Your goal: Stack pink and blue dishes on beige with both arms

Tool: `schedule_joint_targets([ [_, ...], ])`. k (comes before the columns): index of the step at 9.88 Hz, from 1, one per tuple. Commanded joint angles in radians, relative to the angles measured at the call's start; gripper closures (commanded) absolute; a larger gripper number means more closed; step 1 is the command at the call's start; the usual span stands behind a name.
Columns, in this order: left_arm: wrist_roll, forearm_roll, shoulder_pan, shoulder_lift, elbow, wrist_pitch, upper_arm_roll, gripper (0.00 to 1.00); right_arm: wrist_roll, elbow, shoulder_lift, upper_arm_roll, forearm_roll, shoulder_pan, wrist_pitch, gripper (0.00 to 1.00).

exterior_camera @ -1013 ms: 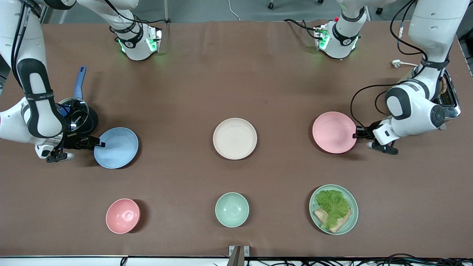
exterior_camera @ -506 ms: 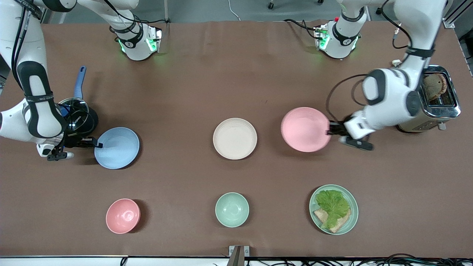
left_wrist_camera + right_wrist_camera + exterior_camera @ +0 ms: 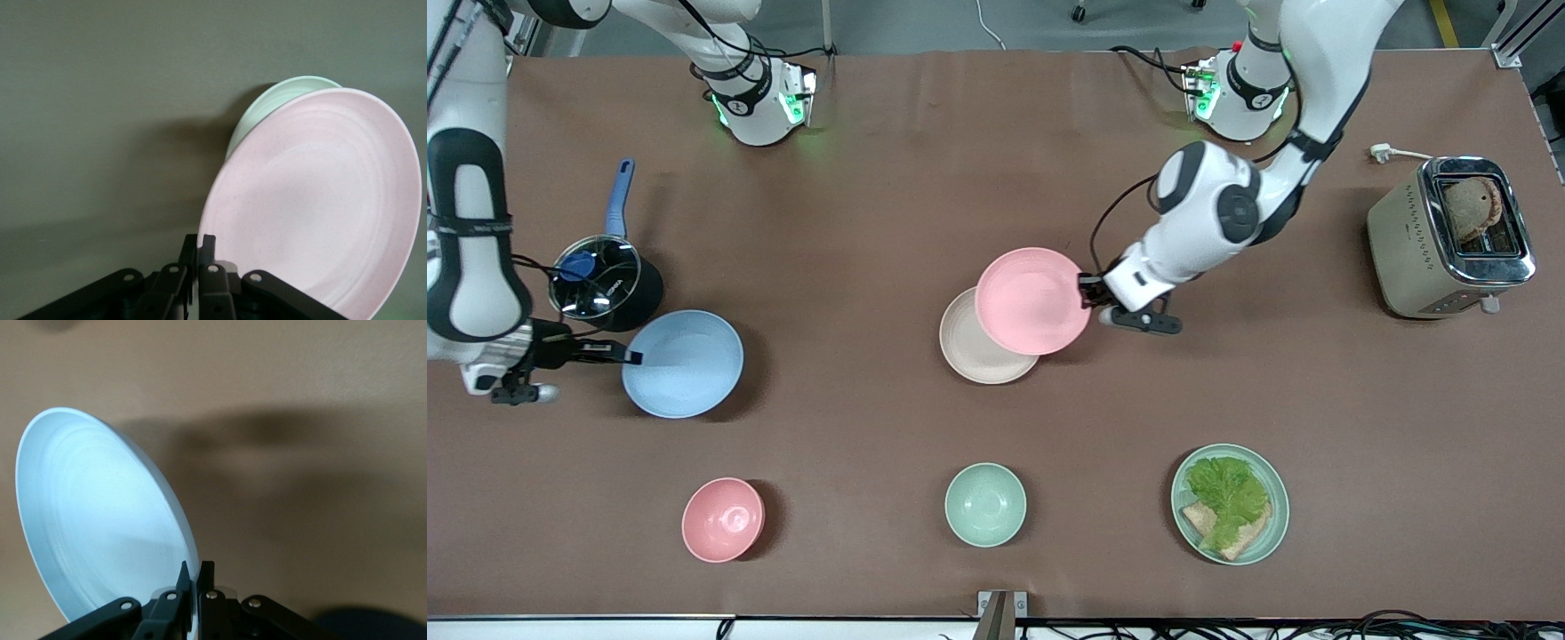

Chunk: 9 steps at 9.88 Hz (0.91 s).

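Note:
The pink plate [image 3: 1032, 300] hangs tilted above the table, its rim pinched by my shut left gripper [image 3: 1087, 292]. It overlaps the beige plate [image 3: 969, 351], which lies at the table's middle with its lower part showing. In the left wrist view the pink plate [image 3: 320, 200] fills the space past my left gripper [image 3: 200, 243], and the beige plate's edge [image 3: 267, 107] peeks out under it. Toward the right arm's end, my right gripper [image 3: 633, 357] is shut on the rim of the blue plate [image 3: 683, 363], held just off the table. The right wrist view shows the blue plate [image 3: 93, 520] clamped in my right gripper [image 3: 198, 570].
A black pot with a glass lid and blue handle [image 3: 600, 276] stands beside the blue plate. A pink bowl [image 3: 723, 519], a mint bowl [image 3: 985, 504] and a mint plate with lettuce and bread [image 3: 1230, 503] sit nearer the camera. A toaster [image 3: 1449, 236] stands at the left arm's end.
My left arm has carried the pink plate from near the toaster to over the beige plate. My right gripper has raised the blue plate and drawn it slightly toward the right arm's end.

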Motion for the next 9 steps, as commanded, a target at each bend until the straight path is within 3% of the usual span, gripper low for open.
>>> schedule_joint_targets([
  [1, -0.291, 0.277, -0.034, 0.189, 0.134, 0.01, -0.015, 1.0, 0.208, 0.158, -0.004, -0.008, -0.054, 0.042, -0.173, 0.99],
  [3, -0.479, 0.495, -0.035, 0.248, 0.142, 0.01, -0.044, 0.99, 0.352, 0.182, -0.033, 0.008, -0.055, 0.087, -0.209, 0.99],
  [4, -0.505, 0.528, -0.04, 0.262, 0.145, 0.01, -0.045, 0.98, 0.443, 0.176, -0.053, 0.037, -0.056, 0.104, -0.21, 0.99],
  [5, -0.513, 0.53, -0.043, 0.259, 0.148, 0.01, -0.045, 0.84, 0.545, 0.171, -0.079, 0.089, -0.056, 0.109, -0.212, 0.99],
  [6, -0.516, 0.524, -0.037, 0.254, 0.16, 0.01, -0.044, 0.24, 0.625, 0.167, -0.093, 0.154, -0.056, 0.109, -0.212, 0.99],
  [7, -0.516, 0.532, -0.028, 0.244, 0.173, -0.001, -0.042, 0.0, 0.696, 0.165, -0.104, 0.213, -0.056, 0.11, -0.201, 0.99],
  [9, -0.481, 0.539, 0.024, 0.143, 0.168, -0.08, -0.041, 0.0, 0.801, 0.153, -0.122, 0.34, -0.058, 0.113, -0.181, 0.99],
])
